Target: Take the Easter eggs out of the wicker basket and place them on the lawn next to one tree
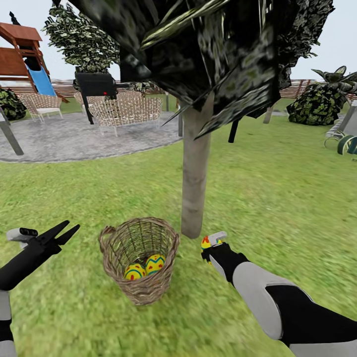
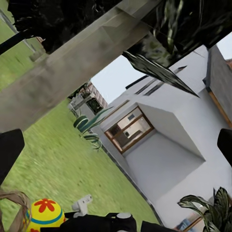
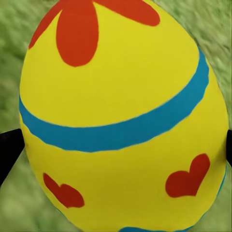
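Note:
The wicker basket [image 1: 139,248] stands on the lawn [image 1: 282,193] just left of the tree's pale trunk [image 1: 196,173]. Two yellow Easter eggs [image 1: 135,271] [image 1: 155,263] lie in its bottom. My right gripper [image 1: 208,246] hovers low over the grass at the trunk's foot, shut on the third egg [image 1: 205,242]. That egg [image 3: 121,116] looms large in the right wrist view, between the dark fingers [image 3: 8,150]. It also appears in the left wrist view as a yellow egg [image 2: 45,215] beside the trunk [image 2: 72,72]. My left gripper [image 1: 65,233] is open, left of the basket.
The tree's dark leaf crown [image 1: 208,44] hangs overhead. A grey patio [image 1: 74,139] with wicker chairs [image 1: 126,109] and a playset [image 1: 25,54] lies far left. A bush [image 1: 320,104] sits far right, and a white house [image 2: 179,140] stands beyond.

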You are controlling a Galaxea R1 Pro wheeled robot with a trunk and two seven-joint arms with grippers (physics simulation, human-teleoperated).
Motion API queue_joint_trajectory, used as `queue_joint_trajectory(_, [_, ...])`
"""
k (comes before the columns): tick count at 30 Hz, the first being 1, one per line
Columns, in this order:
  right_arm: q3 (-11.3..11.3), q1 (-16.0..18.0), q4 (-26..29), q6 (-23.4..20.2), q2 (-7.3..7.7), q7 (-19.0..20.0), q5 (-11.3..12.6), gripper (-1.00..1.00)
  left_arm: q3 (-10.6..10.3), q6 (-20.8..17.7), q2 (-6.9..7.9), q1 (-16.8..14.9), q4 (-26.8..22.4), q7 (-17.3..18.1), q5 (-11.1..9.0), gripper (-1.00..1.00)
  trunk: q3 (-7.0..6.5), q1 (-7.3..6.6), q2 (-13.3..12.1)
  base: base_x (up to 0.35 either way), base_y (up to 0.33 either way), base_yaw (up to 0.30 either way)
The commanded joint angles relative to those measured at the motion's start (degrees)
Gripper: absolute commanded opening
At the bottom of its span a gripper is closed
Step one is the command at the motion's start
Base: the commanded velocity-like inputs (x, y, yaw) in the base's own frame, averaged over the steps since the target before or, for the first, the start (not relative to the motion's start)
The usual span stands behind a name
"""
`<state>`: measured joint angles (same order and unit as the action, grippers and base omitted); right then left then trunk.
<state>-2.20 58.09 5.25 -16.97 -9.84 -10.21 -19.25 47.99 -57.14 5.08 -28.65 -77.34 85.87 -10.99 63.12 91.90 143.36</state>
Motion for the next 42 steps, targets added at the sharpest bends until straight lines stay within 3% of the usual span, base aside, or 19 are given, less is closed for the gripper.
queue_joint_trajectory(1, [0.01,0.00,0.02,0.00,0.00,0.01,0.00,-1.00,0.03,0.00,-0.03,0.00,0.00,0.00,0.00,1.00,0.00,0.00,0.00,0.043,0.000,0.000])
queue_joint_trajectory(3, [0.01,0.00,0.02,0.12,0.07,0.01,0.00,-1.00,0.03,0.01,-0.06,0.00,0.00,0.00,0.00,1.00,0.00,0.00,0.00,0.015,0.000,0.000])
queue_joint_trajectory(37, [0.16,0.05,0.98,0.25,0.01,-0.06,-0.11,-1.00,-0.05,-0.17,0.29,0.00,0.00,0.18,-0.08,1.00,7.53,0.88,0.45,0.000,0.000,0.000])
queue_joint_trajectory(42, [0.18,3.07,1.32,-0.45,-0.08,-0.37,0.12,-1.00,-0.09,-0.17,0.26,0.00,0.00,0.18,-0.08,1.00,8.64,1.01,0.52,0.000,0.000,0.000])
